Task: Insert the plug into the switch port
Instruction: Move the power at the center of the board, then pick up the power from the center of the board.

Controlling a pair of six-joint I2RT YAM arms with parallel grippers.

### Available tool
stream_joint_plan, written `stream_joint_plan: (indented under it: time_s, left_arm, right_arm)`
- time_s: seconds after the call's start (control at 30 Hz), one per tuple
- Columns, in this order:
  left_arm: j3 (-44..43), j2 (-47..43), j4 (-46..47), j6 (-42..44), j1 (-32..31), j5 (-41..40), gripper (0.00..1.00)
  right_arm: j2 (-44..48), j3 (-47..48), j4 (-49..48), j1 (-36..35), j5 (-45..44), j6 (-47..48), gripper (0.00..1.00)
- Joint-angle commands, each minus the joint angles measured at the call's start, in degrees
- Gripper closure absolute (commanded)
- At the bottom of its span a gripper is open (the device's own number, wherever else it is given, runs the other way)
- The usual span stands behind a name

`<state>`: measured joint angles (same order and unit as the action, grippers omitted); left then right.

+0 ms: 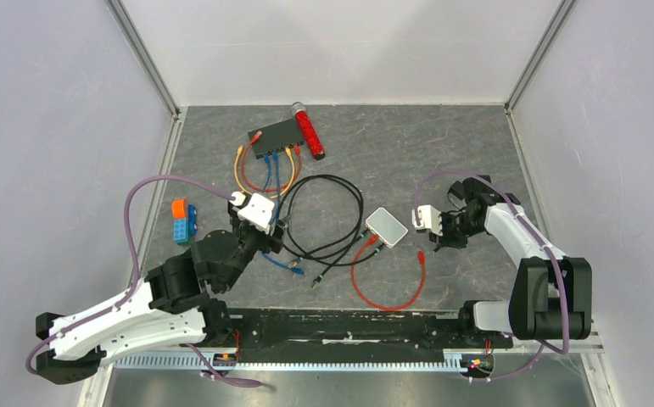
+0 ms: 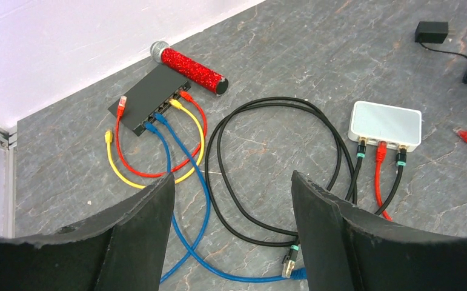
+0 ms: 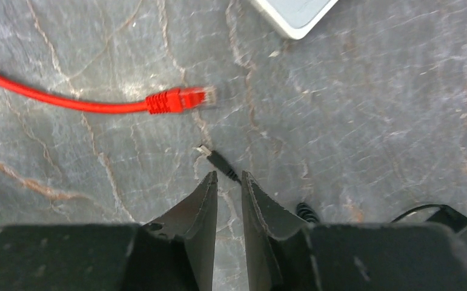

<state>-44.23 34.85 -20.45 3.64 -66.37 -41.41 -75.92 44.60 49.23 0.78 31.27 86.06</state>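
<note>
The flat black switch (image 1: 274, 136) lies at the back of the table, and its row of ports (image 2: 165, 109) holds blue, yellow and red cables. My left gripper (image 2: 232, 182) is open and empty, well short of the switch and above the cable loops. A loose blue plug (image 2: 297, 273) lies by its right finger. My right gripper (image 3: 229, 176) is nearly shut with a narrow gap and holds nothing. It hovers just behind a loose red plug (image 3: 179, 99), which also shows in the top view (image 1: 422, 254).
A red glitter microphone (image 1: 309, 130) lies against the switch. A white rounded box (image 1: 387, 226) with black and red cables sits mid-table. Black cable loops (image 2: 267, 176) lie between. A small black barrel plug (image 3: 218, 159) lies by my right fingertips. Blue and orange blocks (image 1: 183, 220) sit left.
</note>
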Motion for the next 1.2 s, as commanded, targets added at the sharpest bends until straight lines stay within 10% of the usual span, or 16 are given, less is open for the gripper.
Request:
stream_joint_plan:
  time_s: [0.0, 1.17]
  left_arm:
    - [-0.1, -1.7, 2.6, -2.1, -0.3, 1.4, 0.25]
    - [1.0, -3.5, 3.3, -2.5, -0.3, 2.4, 0.25]
  right_arm:
    - [1.0, -2.1, 0.9, -0.4, -4.8, 3.0, 0.77]
    - [-5.2, 4.0, -2.6, -5.1, -6.6, -0.5, 0.74]
